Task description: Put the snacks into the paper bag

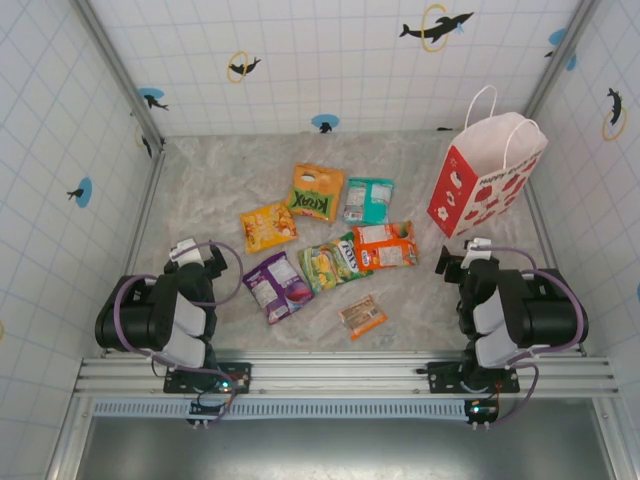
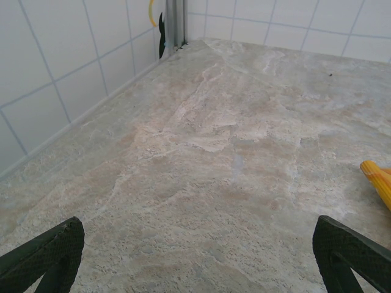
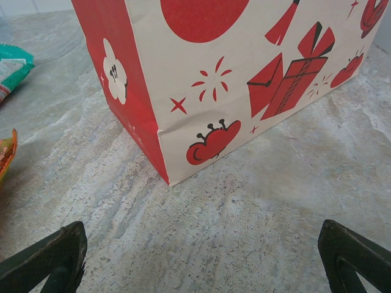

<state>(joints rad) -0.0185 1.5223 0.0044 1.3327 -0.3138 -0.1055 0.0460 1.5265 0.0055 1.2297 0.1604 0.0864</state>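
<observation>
Counting seven snacks (image 1: 335, 262) loose on the table (image 1: 210, 190), left of the upright paper bag (image 1: 487, 175) and apart from it; nothing done yet, all seven left to move; cannot see inside the bag, probably empty; left pincer (image 1: 197, 255) and right pincer (image 1: 463, 257) spread wide, pinching nothing.

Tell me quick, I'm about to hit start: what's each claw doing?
Left claw: open, holding nothing.
Right claw: open, holding nothing.

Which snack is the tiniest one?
The clear orange-brown wrapped bar. It is clearly smaller than the purple packet to its left, and it lies apart from the cluster.
</observation>
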